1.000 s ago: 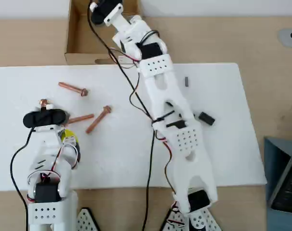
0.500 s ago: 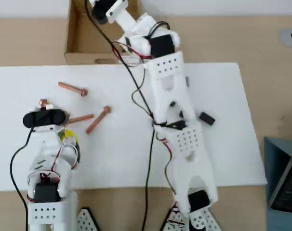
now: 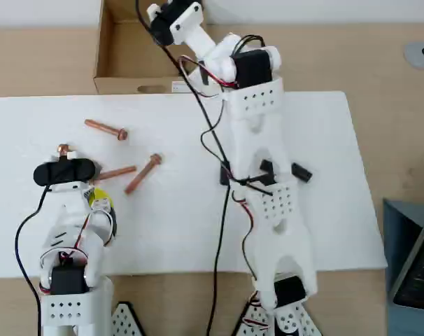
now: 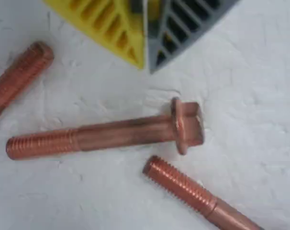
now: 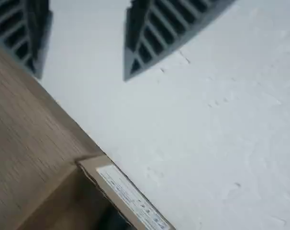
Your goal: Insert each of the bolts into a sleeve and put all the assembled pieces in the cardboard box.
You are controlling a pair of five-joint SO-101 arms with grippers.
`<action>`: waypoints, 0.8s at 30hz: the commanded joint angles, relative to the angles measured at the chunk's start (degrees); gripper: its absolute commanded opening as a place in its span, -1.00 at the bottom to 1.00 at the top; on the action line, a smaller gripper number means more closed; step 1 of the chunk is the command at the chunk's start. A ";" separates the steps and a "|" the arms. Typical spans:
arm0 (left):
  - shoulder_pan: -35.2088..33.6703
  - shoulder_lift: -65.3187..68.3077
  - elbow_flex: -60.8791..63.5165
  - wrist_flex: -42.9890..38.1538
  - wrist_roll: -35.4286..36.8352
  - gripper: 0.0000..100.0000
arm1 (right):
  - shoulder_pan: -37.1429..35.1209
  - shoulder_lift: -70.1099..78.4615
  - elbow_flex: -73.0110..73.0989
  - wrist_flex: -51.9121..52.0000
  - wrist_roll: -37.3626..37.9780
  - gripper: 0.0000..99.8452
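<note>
Three bolts lie loose on the left half of the white mat (image 3: 163,231). A far bolt (image 3: 106,129) sits alone. Nearer me are a slanted bolt (image 3: 143,173) and a flat bolt (image 3: 119,171), with their near ends close together. A fourth copper piece (image 3: 63,149) pokes out just beyond the left arm's black wrist; I cannot tell more about it.

My left end effector (image 4: 146,56) hangs low over the mat at the near left. Its yellow finger (image 4: 106,24) and grey finger (image 4: 183,19) are clenched tip to tip, with nothing that I can see between them. In its wrist view a whole bolt lies flat just beside the fingertips, not touching them, and the threaded ends of two others lie near it.

My right arm (image 3: 268,175) stretches from the near edge across the mat to the far side. The right end effector (image 5: 83,72) is released, its two grey fingers (image 5: 154,33) apart and holding nothing. It is up by the right side of the cardboard box (image 3: 110,63). That box stands on the bare wooden worktop (image 3: 380,63) just beyond the mat's far edge, left of centre.

One black sleeve (image 3: 301,172) lies on the right part of the mat, just right of the right arm and well apart from the bolts.
</note>
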 commanded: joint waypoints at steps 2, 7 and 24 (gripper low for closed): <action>0.09 -0.40 0.62 0.00 -0.18 -1.00 | 1.71 -8.31 7.16 1.23 0.62 -0.74; 0.00 -0.40 0.62 0.00 -0.09 -1.00 | 1.80 -22.11 27.12 1.23 0.53 -0.73; -0.09 -0.40 0.62 0.00 0.00 -1.00 | 4.35 -42.68 74.77 -3.08 1.05 -0.70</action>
